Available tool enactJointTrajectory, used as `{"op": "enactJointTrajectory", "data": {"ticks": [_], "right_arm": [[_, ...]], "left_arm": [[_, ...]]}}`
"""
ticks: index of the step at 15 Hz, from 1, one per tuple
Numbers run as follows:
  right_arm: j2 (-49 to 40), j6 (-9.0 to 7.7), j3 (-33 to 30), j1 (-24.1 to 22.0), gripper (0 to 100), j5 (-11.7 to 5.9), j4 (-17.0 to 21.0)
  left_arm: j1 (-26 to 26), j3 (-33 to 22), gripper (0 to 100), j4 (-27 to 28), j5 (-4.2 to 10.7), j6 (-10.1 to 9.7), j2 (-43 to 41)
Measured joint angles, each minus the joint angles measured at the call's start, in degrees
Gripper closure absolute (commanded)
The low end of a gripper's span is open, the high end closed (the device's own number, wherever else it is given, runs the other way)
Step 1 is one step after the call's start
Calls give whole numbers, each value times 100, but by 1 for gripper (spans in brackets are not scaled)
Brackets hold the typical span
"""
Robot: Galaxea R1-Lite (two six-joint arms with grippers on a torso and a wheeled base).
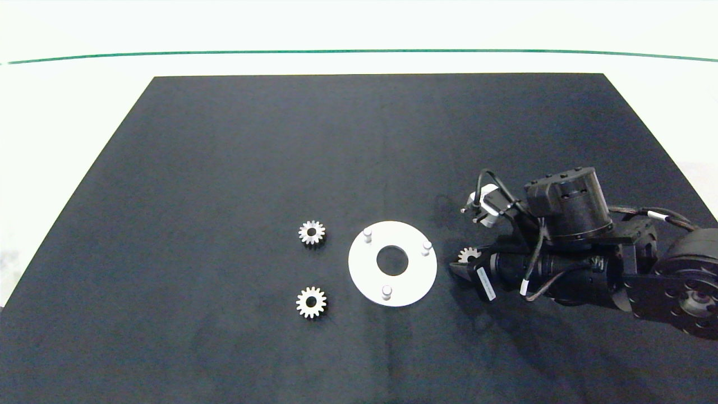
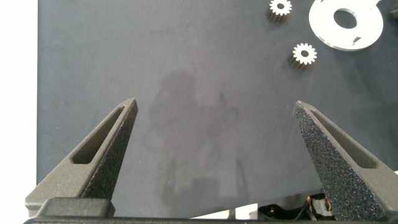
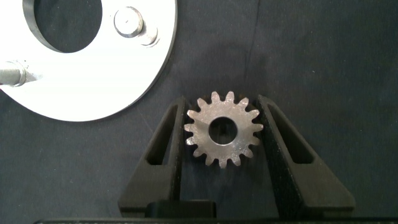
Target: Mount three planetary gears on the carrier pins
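The white disc (image 1: 364,269) lies on the mat with three carrier pins (image 1: 367,234) (image 1: 427,247) (image 1: 386,292), all bare. Two planetary gears (image 1: 311,232) (image 1: 311,302) lie flat to its left. A third gear (image 1: 468,255) (image 3: 222,132) lies just right of the disc. My right gripper (image 1: 464,259) (image 3: 222,99) is low on the mat, its fingers pressed against this gear's teeth on both sides. The nearest pin (image 3: 129,22) stands close beyond it. My left gripper (image 2: 214,104) hangs open over bare mat, far from the disc (image 2: 323,25), and is outside the head view.
A dark mat (image 1: 224,168) covers the table, with white table surface around it and a green line near the far edge. The right arm's body (image 1: 566,224) fills the mat's right side. The two left gears (image 2: 280,7) (image 2: 304,55) show far off in the left wrist view.
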Motion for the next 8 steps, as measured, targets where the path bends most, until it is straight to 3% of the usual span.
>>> {"op": "enactJointTrajectory", "data": {"ticks": [8], "right_arm": [[-22,0,4,6,97,2,13]], "left_arm": [[0,-20,0,0,0,0,0]]}}
